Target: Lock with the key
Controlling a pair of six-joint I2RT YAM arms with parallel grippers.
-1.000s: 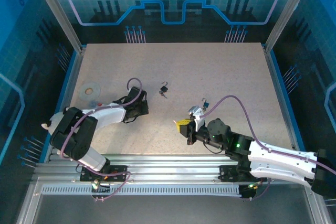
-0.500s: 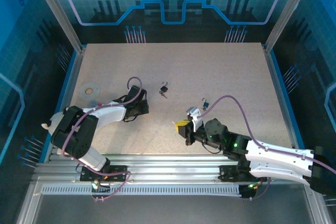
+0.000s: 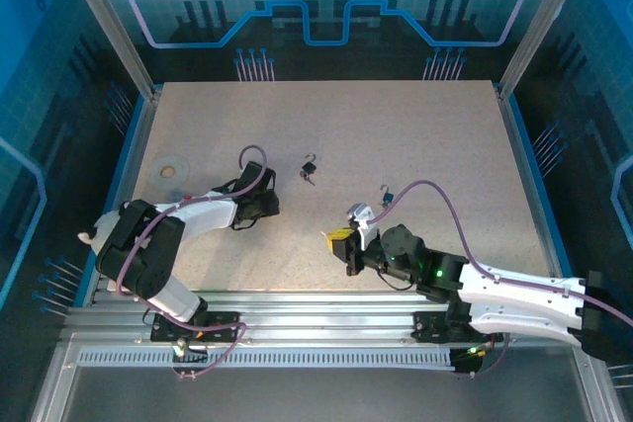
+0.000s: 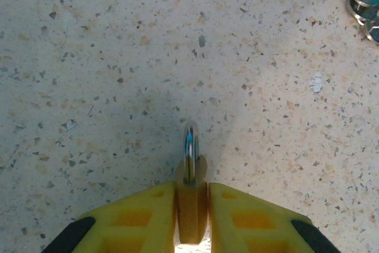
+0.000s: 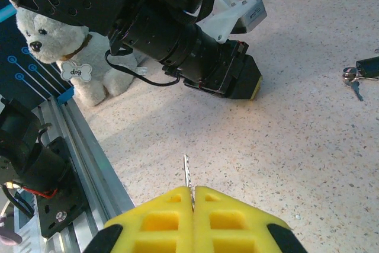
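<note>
Though barely parted, clamping brass padlock [image 4: 190, 208] edge-on in left end effector [image 4: 191, 188], shackle out over speckled table [image 4: 89, 57]. Pinching key [image 5: 186, 175] in shut right end effector [image 5: 192, 192], blade poking forward

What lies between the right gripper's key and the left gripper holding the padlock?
Bare tabletop separates the key from the left gripper and its padlock, per the right wrist view.

- Top camera: above and behind my bases, looking down over the whole table [image 3: 396, 135].
- Left wrist camera: close over the tabletop, facing down.
- Right wrist camera: low, facing my left arm [image 5: 189, 51], which the top view shares.
</note>
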